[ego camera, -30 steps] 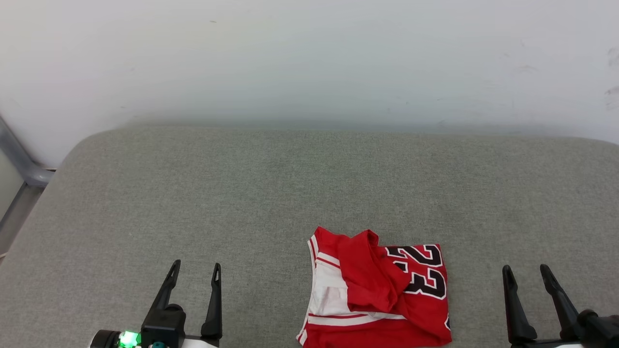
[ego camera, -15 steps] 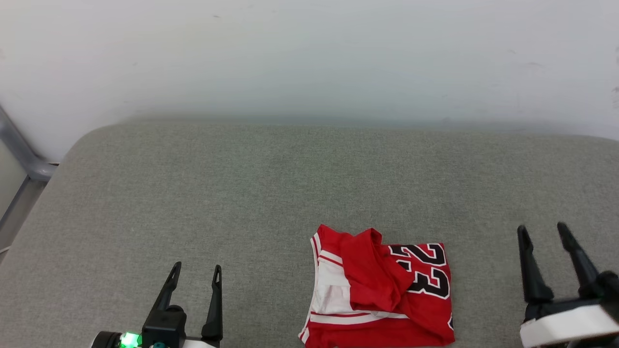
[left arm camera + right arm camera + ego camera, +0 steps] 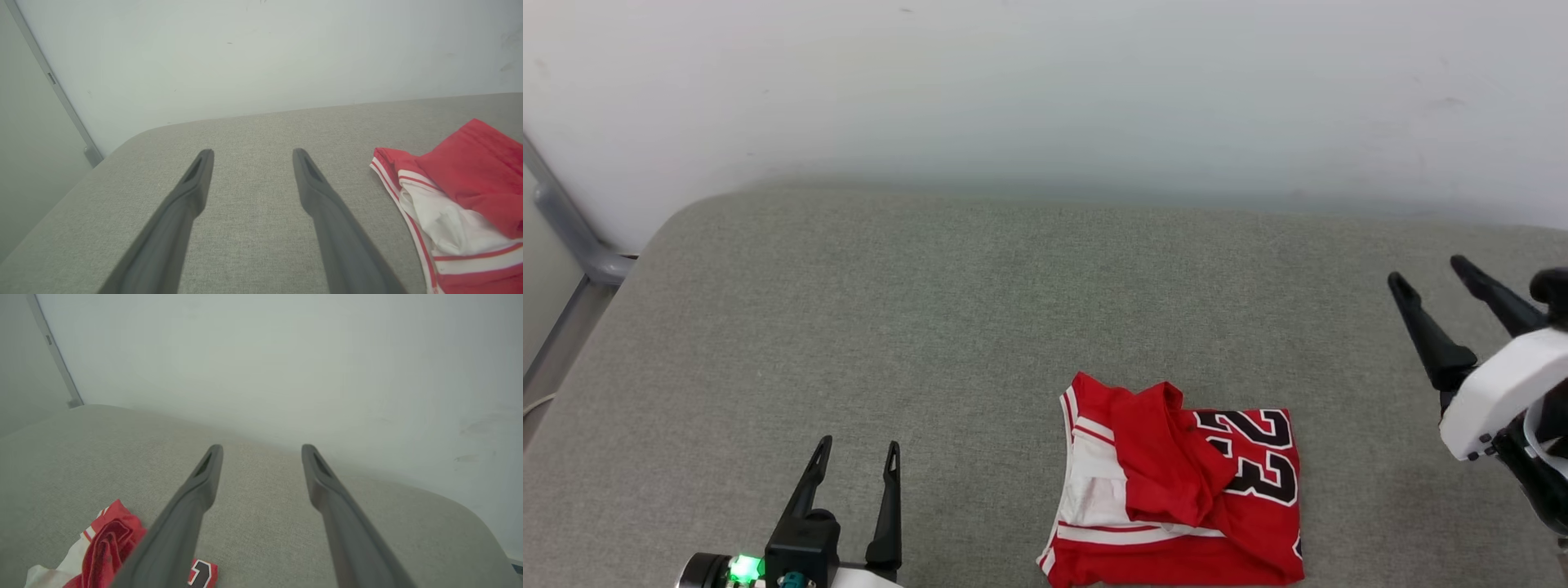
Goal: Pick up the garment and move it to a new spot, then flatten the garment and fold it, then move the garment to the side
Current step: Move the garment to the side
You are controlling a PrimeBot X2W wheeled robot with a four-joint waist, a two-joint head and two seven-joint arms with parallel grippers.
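The garment (image 3: 1180, 498), a red jersey with white sleeve parts and black numerals, lies crumpled in a rough square near the front middle of the grey cushion. The left wrist view has the garment (image 3: 457, 204) at its right, and the right wrist view has the garment (image 3: 106, 547) at its lower left. My left gripper (image 3: 859, 446) rests open at the lower left, well left of the jersey, with nothing between its fingers (image 3: 196, 179). Raised at the right edge, my right gripper (image 3: 1425, 273) is open and empty, apart from the cloth.
The grey cushion (image 3: 931, 327) spans the whole width, with bare fabric behind and left of the jersey. A pale wall (image 3: 1045, 90) rises behind it. A grey metal frame (image 3: 568, 237) stands at the far left past the cushion's rounded corner.
My right gripper has risen and moved farther up the picture, tilting left, still open. The camera has shifted slightly. The left gripper and the garment stay where they were.
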